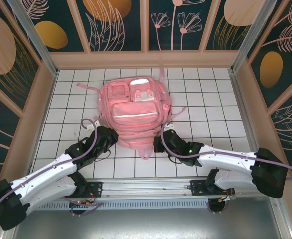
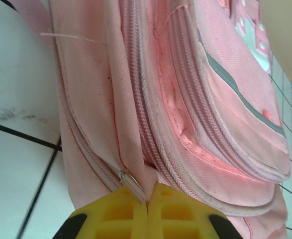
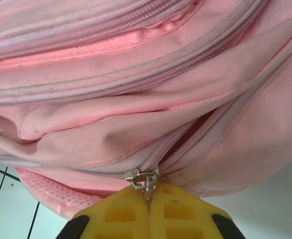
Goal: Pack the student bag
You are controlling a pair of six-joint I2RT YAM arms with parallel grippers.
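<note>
The pink backpack [image 1: 136,112] lies just ahead of both grippers, its length running away from them, the left gripper [image 2: 146,201] pinched tight on a zip pull [image 2: 128,178] at its near end, the right gripper [image 3: 149,201] likewise on another, equally near

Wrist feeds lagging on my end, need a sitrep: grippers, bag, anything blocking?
Left gripper shut on a zipper pull. Right gripper shut on a second zipper pull. Student bag flat on the table, front pockets up. No obstruction seen.
</note>
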